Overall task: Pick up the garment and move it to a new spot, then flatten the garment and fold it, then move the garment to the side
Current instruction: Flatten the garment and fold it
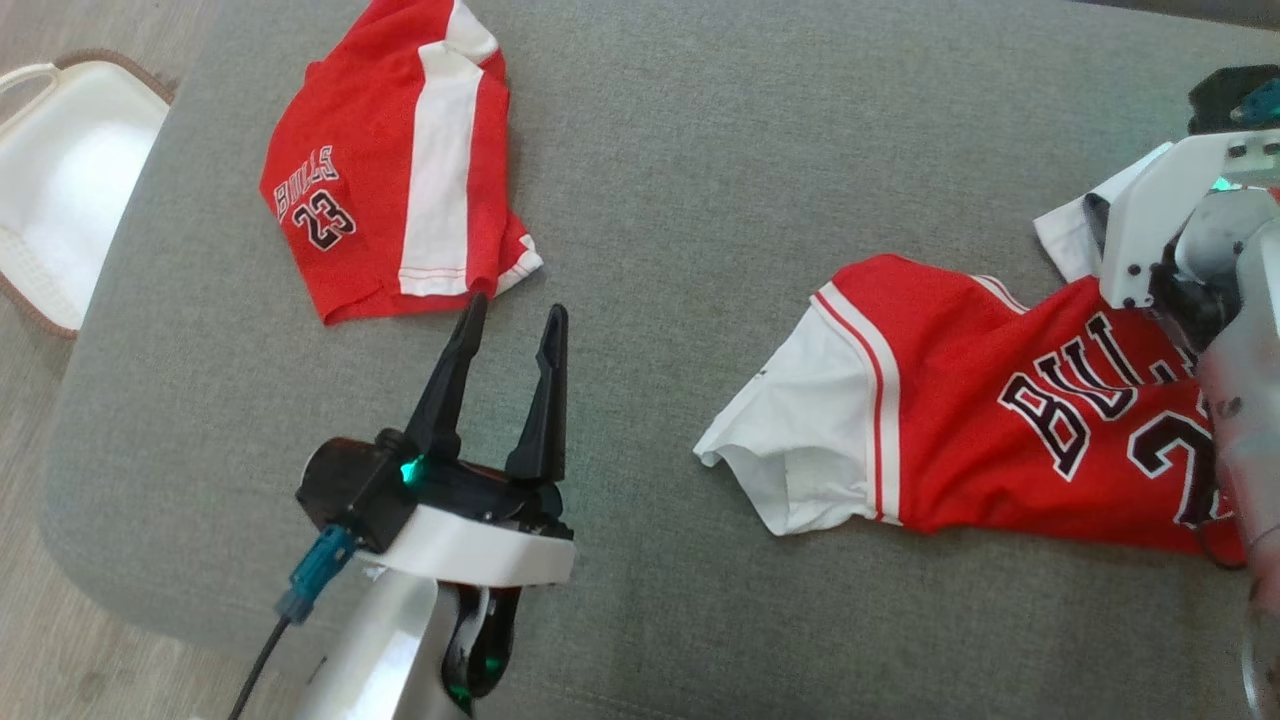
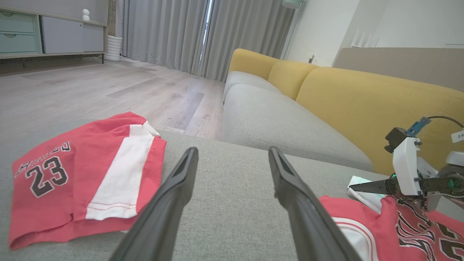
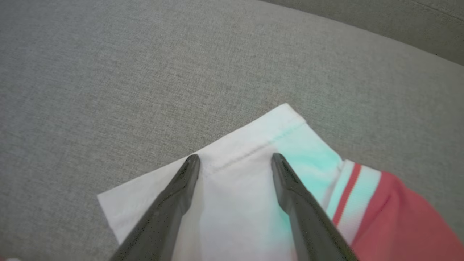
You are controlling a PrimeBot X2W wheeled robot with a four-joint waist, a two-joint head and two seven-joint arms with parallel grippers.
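On the broad grey cushion (image 1: 680, 200), which took up most of the head view, two red garments lay well apart. Beyond it, the left wrist view showed a second grey seat with yellow backrests (image 2: 362, 98) and a pale wooden floor (image 2: 108, 90). The jersey (image 1: 950, 420), the larger garment, lay on the right part of the cushion with its lettered front upward. It was somewhat rumpled: one white sleeve reached toward the cushion's middle, and the other lay at the far side beneath the right arm. The shorts (image 1: 390, 170), red with a white side stripe and the number 23, lay flat toward the far left of the cushion. A white basket (image 1: 70, 170) with a brown rim stood on the floor just beside the cushion's left edge. The left gripper (image 1: 518, 305) was held over bare grey fabric between the two garments, its fingers spread and holding nothing. One fingertip stood near the lower hem of the shorts. The right gripper (image 3: 235, 157) was likewise spread, its two dark fingers straddling the stitched hem of the jersey's far white sleeve. A greenish glow fell on the cloth there. Whether those fingertips touched the sleeve could not be told.
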